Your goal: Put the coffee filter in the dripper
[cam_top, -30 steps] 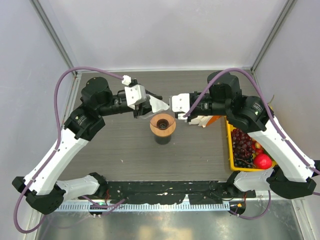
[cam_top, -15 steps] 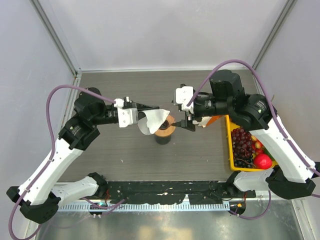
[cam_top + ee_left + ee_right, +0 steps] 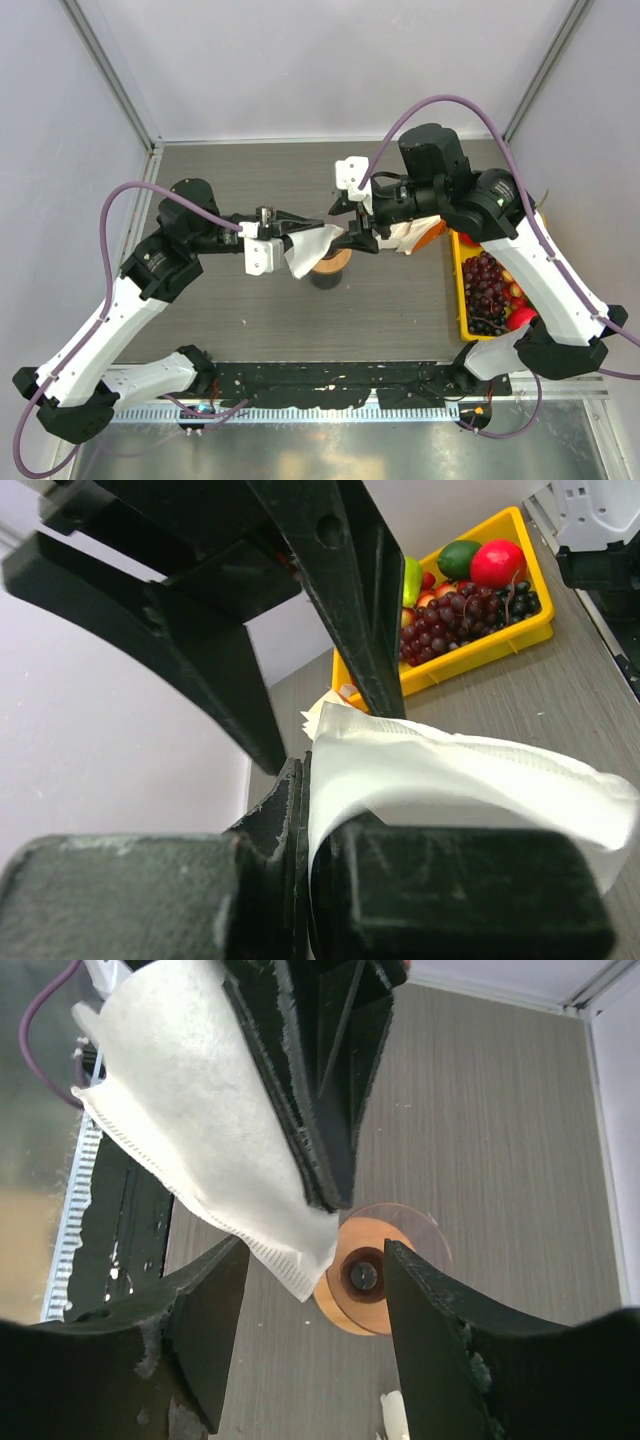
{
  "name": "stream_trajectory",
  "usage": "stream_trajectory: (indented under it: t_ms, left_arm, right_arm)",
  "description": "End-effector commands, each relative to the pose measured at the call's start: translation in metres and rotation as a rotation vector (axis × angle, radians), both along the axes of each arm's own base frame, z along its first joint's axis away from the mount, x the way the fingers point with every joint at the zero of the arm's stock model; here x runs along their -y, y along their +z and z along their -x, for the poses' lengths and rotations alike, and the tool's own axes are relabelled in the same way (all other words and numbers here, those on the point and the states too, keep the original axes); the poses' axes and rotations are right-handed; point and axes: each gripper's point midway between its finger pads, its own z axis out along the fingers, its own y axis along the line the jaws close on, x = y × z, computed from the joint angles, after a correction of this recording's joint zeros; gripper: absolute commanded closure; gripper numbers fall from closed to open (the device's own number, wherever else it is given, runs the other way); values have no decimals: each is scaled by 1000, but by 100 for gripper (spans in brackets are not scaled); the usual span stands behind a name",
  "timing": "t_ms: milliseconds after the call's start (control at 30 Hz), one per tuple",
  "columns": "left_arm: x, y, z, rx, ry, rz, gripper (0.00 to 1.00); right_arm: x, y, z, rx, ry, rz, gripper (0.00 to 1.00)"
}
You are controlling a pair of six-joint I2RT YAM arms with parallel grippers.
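**Item: coffee filter** (image 3: 308, 252). One white paper cone, pressed flat, with a crimped seam along its edge.
Location: pinched at one edge in the left fingers (image 3: 150, 890), which are closed tight on it. The rest hangs free below and ahead of their tips, clear of the bench (image 3: 250, 310). Its lower corner is over the dripper's rim or just beside it; I cannot tell which.
Handling, by my estimate: near weightless, limp, easily creased or torn, apt to swing and fold. It is best held at the seamed edge near the wide lip, as now. A second hold on the opposite lip would be wanted to open the cone.

**Item: dripper** (image 3: 362, 1278). Clear funnel, tan wooden collar, dark centre. It stands upright on the bench beneath both sets of fingertips. From the right wrist it shows in the gap between the right fingers, well below them. Probably light and easily knocked.

**Item: right fingers** (image 3: 200, 1350). Spread apart, holding nothing. Their tips face the left fingertips, near the filter's free end and not touching it, as far as I can see.

**Surroundings.** Yellow fruit tray (image 3: 470, 648) with dark grapes (image 3: 455, 615), a red fruit (image 3: 497, 562) and a green fruit (image 3: 458, 555). It sits well apart, off to the right of the right fingers, beneath the right arm and out of the path.

**Obstructions.** The right fingers hang over the dripper's mouth. The filter hangs flat with its mouth shut, so I judge it would not seat as it is.
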Motion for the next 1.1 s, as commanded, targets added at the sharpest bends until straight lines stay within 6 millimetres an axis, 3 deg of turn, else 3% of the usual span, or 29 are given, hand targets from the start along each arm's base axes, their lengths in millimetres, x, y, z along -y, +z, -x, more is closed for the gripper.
stream_trajectory:
  t_ms: [0, 167, 367, 500, 633, 667, 767, 800, 900, 1000, 1067]
  left_arm:
    - [-2, 23, 1, 26, 16, 54, 100]
    - [-2, 29, 7, -36, 6, 96, 100]
    - [2, 23, 15, -81, -43, 70, 100]
    - [3, 25, 13, -93, -40, 68, 100]
    - [1, 33, 9, -122, -6, 101, 99]
    - [1, 33, 9, -121, -2, 103, 93]
    - [1, 25, 10, -120, -5, 89, 58]
    - [1, 25, 9, -122, -5, 91, 52]
    - [5, 28, 10, -146, -22, 96, 53]
    - [6, 36, 12, -145, -36, 117, 67]
    - [3, 43, 13, -139, -26, 145, 82]
  right_arm:
    - [3, -1, 6, 30, 56, 20, 40]
    - [6, -2, 7, 64, 75, 30, 59]
    - [6, 5, 11, 97, 103, 7, 71]
    - [6, 7, 12, 113, 108, 1, 85]
    - [10, -3, 11, 106, 102, 31, 91]
    - [11, -4, 13, 108, 104, 30, 93]
    - [10, 0, 14, 105, 97, 8, 95]
    - [9, 3, 13, 108, 98, -1, 95]
    - [6, 2, 14, 90, 108, -3, 95]
    - [6, -5, 13, 76, 104, 16, 95]
    - [8, -8, 12, 78, 93, 26, 95]
